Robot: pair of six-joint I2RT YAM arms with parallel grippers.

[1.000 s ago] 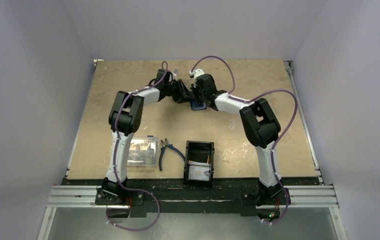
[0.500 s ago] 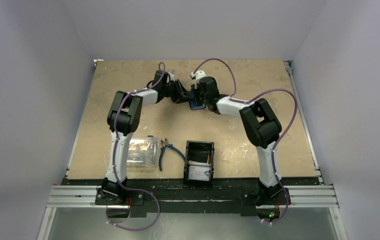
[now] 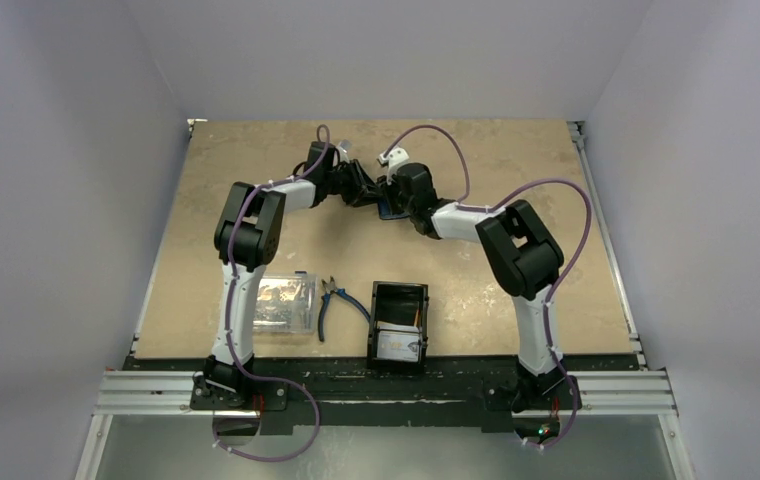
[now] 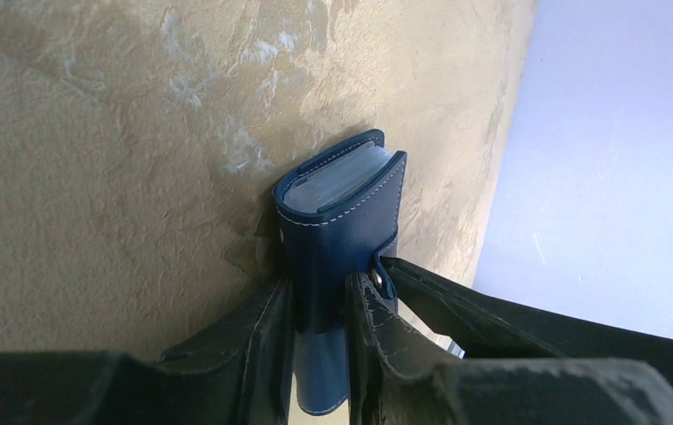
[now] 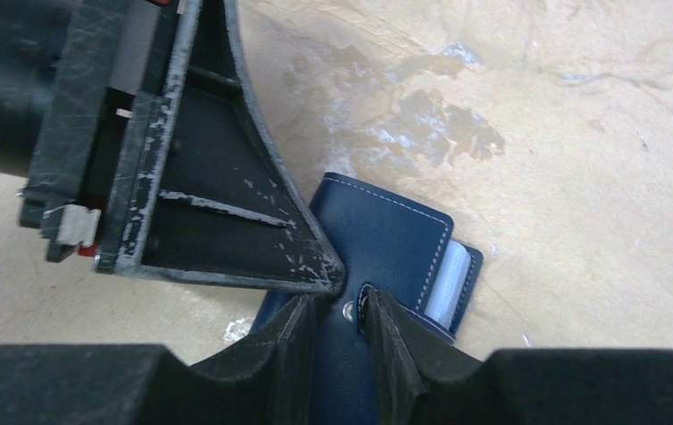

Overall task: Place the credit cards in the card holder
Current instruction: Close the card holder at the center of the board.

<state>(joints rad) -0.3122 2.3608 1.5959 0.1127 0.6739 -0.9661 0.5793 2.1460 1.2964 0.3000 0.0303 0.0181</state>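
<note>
Navy card holder (image 4: 342, 217) at far centre of worktop (image 3: 516, 160), folded, pale credit cards (image 4: 351, 177) showing edge-on inside; left gripper (image 4: 320, 288) clamped across its body, right gripper (image 5: 342, 305) opening at its snap flap. Black tray (image 3: 398, 295) well apart, by the near edge.

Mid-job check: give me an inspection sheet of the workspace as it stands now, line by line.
Surface: tan table, mottled with pale stains.
Job's things: navy card holder folded, pinched by the left gripper, pale inserts showing at one edge; a white card lies in the black tray.
Clutter: clear box and blue-handled pliers beside the tray.
Grippers: left gripper shut on the holder's body; right gripper opening at its snap tab.
Cables: purple cables loop along both arms; no snag seen.
Surroundings: plain pale walls; nothing else seen.
</note>
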